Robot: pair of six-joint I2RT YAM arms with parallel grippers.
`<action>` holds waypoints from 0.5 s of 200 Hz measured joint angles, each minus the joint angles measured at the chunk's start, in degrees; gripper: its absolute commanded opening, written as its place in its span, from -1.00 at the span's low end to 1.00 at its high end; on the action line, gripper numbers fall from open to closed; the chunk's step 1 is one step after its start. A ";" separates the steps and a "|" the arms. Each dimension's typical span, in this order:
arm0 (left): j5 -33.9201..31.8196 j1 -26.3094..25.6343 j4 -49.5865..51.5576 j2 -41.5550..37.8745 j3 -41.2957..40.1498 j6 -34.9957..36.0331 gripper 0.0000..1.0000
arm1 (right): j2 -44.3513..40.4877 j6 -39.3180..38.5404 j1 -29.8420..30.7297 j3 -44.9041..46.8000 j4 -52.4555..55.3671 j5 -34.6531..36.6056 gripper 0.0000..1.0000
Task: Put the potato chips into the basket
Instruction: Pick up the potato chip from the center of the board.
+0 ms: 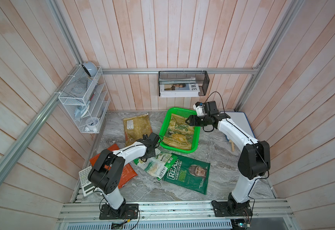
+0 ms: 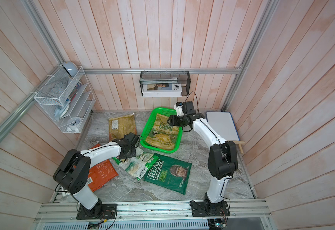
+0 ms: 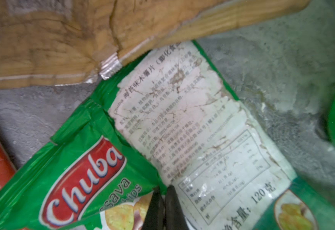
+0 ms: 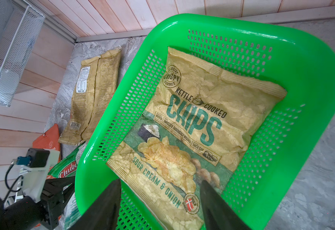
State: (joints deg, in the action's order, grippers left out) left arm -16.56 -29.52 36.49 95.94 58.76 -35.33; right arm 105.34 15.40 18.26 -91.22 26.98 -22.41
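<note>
- nearest, on the surface (image 1: 218, 159): dark green bag (image 1: 188, 173) flat at the centre, orange-red bag (image 2: 101, 175) to the left, partly hidden under the left arm; both outside the basket.
- just beyond: white and pale green bag (image 3: 182, 119), near corner lying over the dark green bag, far end touching the face-down yellow-tan bag (image 1: 136, 127).
- left tool (image 3: 163, 189) down on the white and pale green bag, closed almost tight, apparently pinching a thin fold of film beside the label.
- risk here: a shallow pinch on slick, crinkly film, so a likely slip on the lift; also a chance of dragging the two touching bags along.
- farther, right of centre: basket (image 4: 317, 79) with the kettle chips bag (image 4: 202, 123) already inside, covering most of the floor.
- right tool (image 4: 159, 181) above the basket's far right part, spread wide, holding nothing.
- risk there: a clash with the left arm over the basket unless pulled back; chance of the next bag catching the rim and sliding off.
- farthest left: the face-down yellow-tan bag, untouched.
</note>
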 measured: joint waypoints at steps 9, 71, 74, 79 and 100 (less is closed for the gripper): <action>0.02 0.00 0.68 -1.73 0.00 0.26 -1.00 | 0.00 0.00 -0.09 0.00 -0.04 0.02 0.32; -0.04 -1.79 1.40 -15.91 0.00 5.03 -1.00 | -2.14 0.00 -1.81 3.19 -1.92 1.53 0.33; -0.13 -1.90 1.44 -16.63 0.00 5.55 -1.00 | -2.34 0.00 -1.88 3.30 -1.95 1.66 0.33; -0.28 -2.08 1.53 -17.73 0.00 6.12 -1.00 | -2.56 0.00 -1.97 3.45 -2.03 1.81 0.33; -0.42 -2.54 2.08 -22.38 0.42 9.01 -1.00 | -3.61 0.00 -2.23 3.96 -2.99 2.45 0.33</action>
State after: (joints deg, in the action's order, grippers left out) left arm -16.97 -32.05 38.57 73.56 59.18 -26.33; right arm 101.73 15.40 16.03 -87.26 23.99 -19.97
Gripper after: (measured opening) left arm 0.064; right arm 0.664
